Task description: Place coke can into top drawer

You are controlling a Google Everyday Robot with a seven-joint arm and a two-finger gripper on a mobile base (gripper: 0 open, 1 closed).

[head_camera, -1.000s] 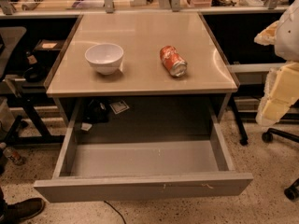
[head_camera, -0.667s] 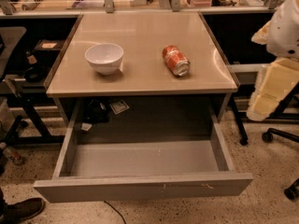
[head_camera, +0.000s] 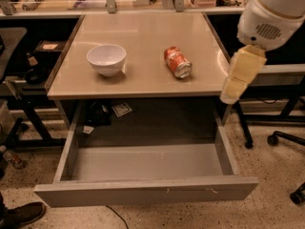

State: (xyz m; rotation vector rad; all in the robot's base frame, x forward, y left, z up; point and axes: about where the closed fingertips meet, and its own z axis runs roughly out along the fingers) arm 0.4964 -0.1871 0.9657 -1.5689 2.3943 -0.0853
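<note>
The coke can [head_camera: 177, 62] lies on its side on the beige tabletop [head_camera: 143, 37], right of centre, silver end toward the front. The top drawer [head_camera: 147, 162] is pulled open under the table; its grey floor holds a black item and small white cards at the back left. Of my arm I see only a white housing [head_camera: 271, 18] and cream gripper fingers at the right edge, hanging beside the table's right front corner, right of the can and apart from it. My gripper itself is in view.
A white bowl [head_camera: 106, 58] stands on the left of the tabletop. Chair wheels [head_camera: 274, 138] are on the floor at the right. A dark bench [head_camera: 19, 80] stands left of the table. A shoe [head_camera: 21, 213] shows at the bottom left.
The white and cream arm parts have swung in from the right edge toward the table's right front corner. The can, bowl and drawer have not moved.
</note>
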